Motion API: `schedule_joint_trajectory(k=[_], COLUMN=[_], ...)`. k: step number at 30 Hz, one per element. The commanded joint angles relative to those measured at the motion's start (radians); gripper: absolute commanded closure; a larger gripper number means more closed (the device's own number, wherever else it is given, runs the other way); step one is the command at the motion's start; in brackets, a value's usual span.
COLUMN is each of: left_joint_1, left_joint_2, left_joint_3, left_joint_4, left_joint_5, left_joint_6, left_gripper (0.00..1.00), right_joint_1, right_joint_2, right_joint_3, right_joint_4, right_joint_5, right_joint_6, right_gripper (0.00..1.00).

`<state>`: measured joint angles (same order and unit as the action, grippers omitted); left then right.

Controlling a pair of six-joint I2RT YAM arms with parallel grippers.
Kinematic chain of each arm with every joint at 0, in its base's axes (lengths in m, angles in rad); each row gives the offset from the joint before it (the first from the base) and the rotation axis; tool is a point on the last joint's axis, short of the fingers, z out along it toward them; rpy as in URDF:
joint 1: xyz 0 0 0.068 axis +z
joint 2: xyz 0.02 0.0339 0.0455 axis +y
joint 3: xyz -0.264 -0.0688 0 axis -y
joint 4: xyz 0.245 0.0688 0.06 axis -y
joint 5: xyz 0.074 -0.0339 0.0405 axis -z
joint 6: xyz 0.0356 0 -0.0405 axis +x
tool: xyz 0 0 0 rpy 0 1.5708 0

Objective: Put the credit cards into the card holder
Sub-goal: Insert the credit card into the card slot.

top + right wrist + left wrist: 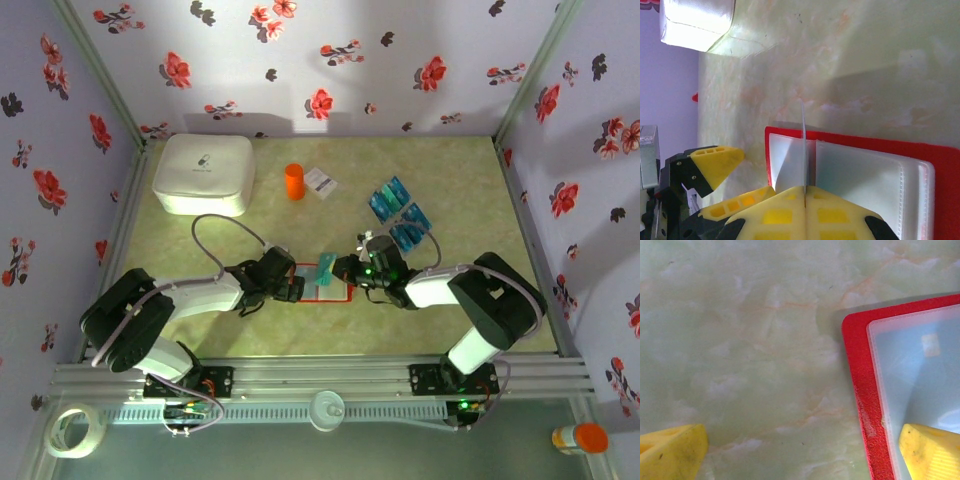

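Pale green marbled tabletop (pixel 470 180), lavender walls (pixel 400 40) with red and black flowers, aluminium rail (pixel 300 377) in front

- White-shelled left arm (pixel 160 310) and right arm (pixel 490 300), with black joint housings.
- Thin grey cable (pixel 196 235) at the left arm.
- Yellow wedge-shaped plastic fingers (pixel 775 215) with rectangular recesses, on black mounts.
- Green indicator light (pixel 371 268) at the right wrist.

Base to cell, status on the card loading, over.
Left tool open, one finger over the card holder. Right tool shut on a credit card, edge-on above the pocket. Other cards lie beyond the right arm. Nothing blocking.
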<state>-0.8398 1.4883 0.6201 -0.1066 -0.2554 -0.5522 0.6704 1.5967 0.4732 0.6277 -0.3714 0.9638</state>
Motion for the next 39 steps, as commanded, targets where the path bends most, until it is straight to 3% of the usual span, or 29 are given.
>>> schedule_joint_trajectory(k=[1, 39], left_joint_1=[-0.001, -0.001], left_joint_2=[0.050, 0.055], left_joint_3=[-0.030, -0.027], left_joint_4=[-0.024, -0.019], left_joint_5=[0.010, 0.011], left_joint_6=[-0.013, -0.012], left_gripper=[0.00, 0.00], right_joint_1=[0.008, 0.008], right_joint_2=[0.017, 0.077], right_joint_3=[-0.014, -0.068], right_joint_4=[0.039, 0.030], right_joint_5=[-0.022, -0.117], right_joint_6=[0.021, 0.021], right_gripper=[1.00, 1.00])
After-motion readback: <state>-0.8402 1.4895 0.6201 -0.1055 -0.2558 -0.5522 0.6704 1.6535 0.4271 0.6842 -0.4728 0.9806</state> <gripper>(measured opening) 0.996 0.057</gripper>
